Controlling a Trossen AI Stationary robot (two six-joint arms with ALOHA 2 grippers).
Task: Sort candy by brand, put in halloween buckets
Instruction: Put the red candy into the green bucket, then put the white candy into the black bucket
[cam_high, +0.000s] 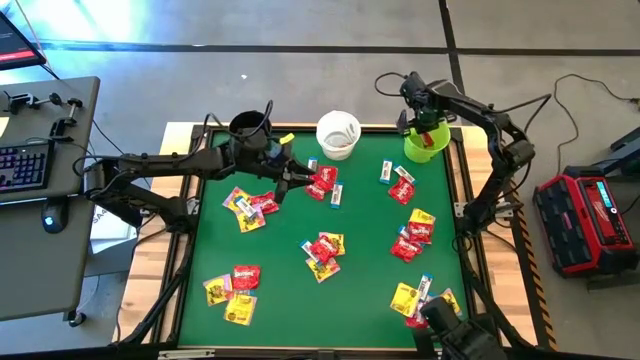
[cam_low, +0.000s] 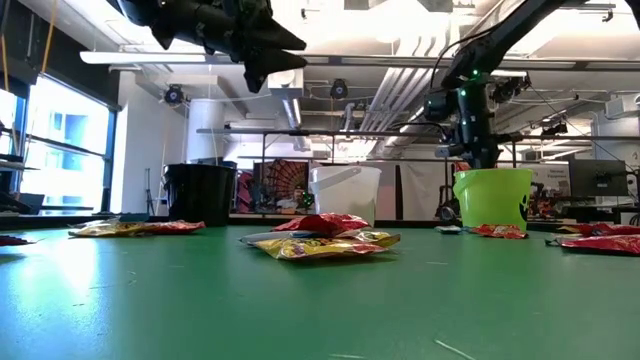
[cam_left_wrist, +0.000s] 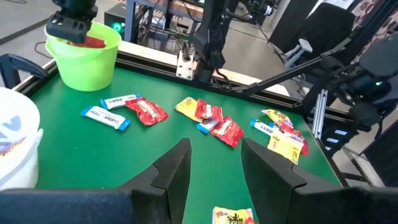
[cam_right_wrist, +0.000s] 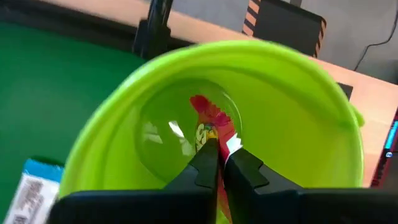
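Three buckets stand along the far edge of the green mat: black (cam_high: 247, 127), white (cam_high: 338, 133) and lime green (cam_high: 425, 145). Red, yellow and white-and-blue candy packets (cam_high: 322, 250) lie scattered flat over the mat. My right gripper (cam_right_wrist: 217, 165) reaches down into the mouth of the green bucket (cam_right_wrist: 292, 118), shut on a red candy packet (cam_right_wrist: 211, 115). My left gripper (cam_left_wrist: 214, 165) hovers open above the mat, close to the black bucket, and there is nothing between its fingers. My right gripper pinches one end of the red packet (cam_right_wrist: 210, 134) between its two fingers (cam_right_wrist: 202, 168), coming from above and pointing down into the green bucket. The packet hangs below the fingertips inside the bucket. I cannot tell whether its lower end touches the bottom.
A wooden frame (cam_high: 190, 215) borders the mat. Candy lies in clusters at the near left (cam_high: 232, 290), the near right (cam_high: 415, 300) and the right side (cam_high: 412, 235). A desk with a keyboard (cam_high: 22, 165) stands at the left, and a red case (cam_high: 583, 220) at the right.
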